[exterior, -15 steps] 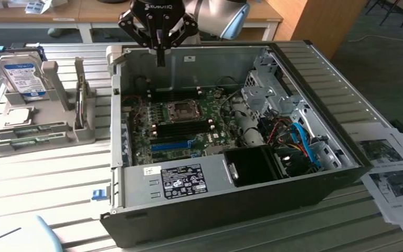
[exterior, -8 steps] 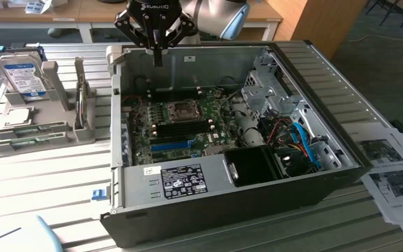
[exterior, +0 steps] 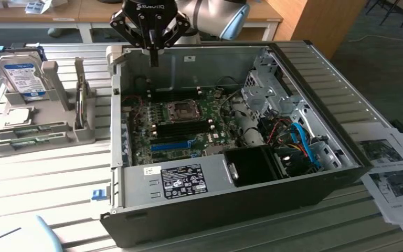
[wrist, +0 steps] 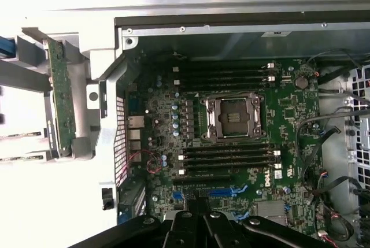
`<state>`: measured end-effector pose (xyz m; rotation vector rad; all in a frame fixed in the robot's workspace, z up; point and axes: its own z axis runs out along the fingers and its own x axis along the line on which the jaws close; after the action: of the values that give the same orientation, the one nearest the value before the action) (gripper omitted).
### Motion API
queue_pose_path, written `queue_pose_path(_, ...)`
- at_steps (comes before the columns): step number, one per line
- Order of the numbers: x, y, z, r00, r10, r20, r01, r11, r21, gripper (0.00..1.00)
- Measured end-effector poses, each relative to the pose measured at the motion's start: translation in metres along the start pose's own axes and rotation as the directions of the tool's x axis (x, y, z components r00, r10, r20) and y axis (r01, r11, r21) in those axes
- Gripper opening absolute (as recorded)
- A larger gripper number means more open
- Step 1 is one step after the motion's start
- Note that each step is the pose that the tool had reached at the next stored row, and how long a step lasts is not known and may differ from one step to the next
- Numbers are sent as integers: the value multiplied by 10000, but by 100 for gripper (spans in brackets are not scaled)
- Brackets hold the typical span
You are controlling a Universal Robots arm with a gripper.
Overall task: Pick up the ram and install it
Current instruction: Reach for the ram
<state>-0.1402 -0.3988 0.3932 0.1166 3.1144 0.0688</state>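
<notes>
Exterior view: my gripper (exterior: 154, 59), pressed together and empty, hangs over the open computer case (exterior: 209, 210). The ram (exterior: 82, 107) stands upright in the grey rack (exterior: 54, 134), well apart toward the exterior view's left.

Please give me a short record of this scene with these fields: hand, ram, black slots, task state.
hand: hand shut, holding nothing, above the open computer case
ram: ram stands on edge in the grey rack beside the case, apart from the hand
black slots: black slots have no stick in them
task state: ram not yet picked up
</notes>
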Motion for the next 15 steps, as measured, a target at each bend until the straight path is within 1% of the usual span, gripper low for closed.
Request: queue_pose_path(15, 164, -12, -2, 10000, 1, -15, -1, 10000, 1, 9)
